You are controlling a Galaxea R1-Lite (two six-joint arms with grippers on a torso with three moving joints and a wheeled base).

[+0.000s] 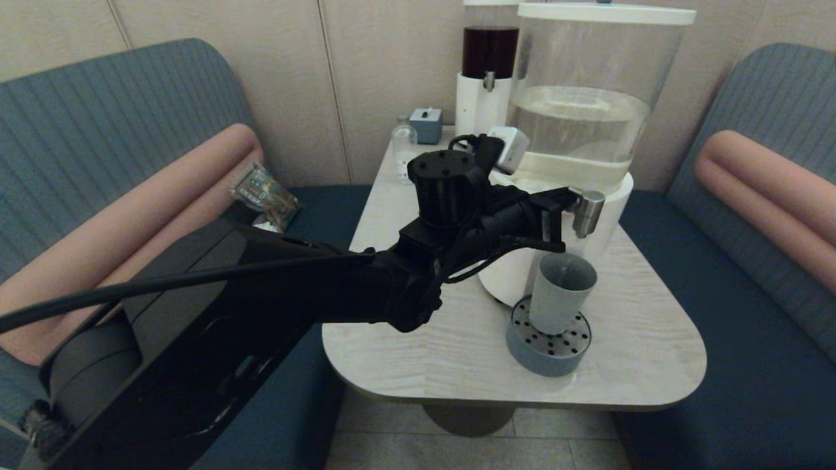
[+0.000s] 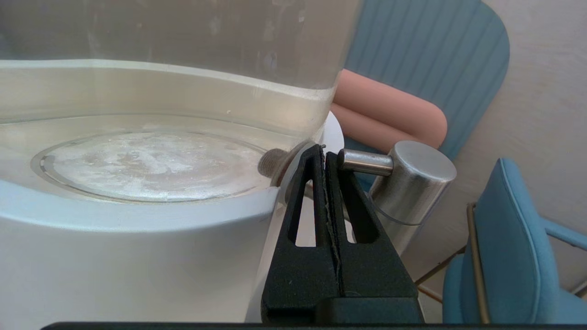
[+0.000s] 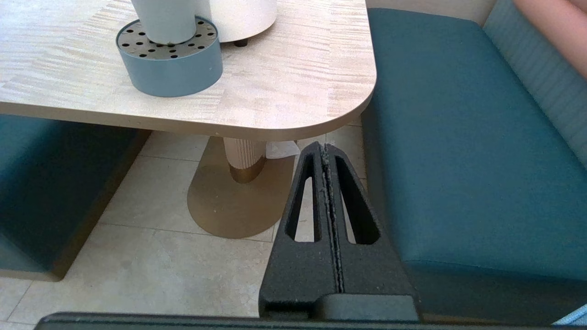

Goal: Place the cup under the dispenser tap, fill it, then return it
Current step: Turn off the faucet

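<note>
Black and closed on nothing, the left gripper (image 2: 324,156) rests its tips against the dispenser tap (image 1: 588,212) stem. Below the tap, the cup (image 1: 562,292) stands upright on a perforated drip tray (image 1: 547,352). Off the table (image 3: 293,87), the right gripper (image 3: 324,151) hangs low, fingers pressed together
</note>
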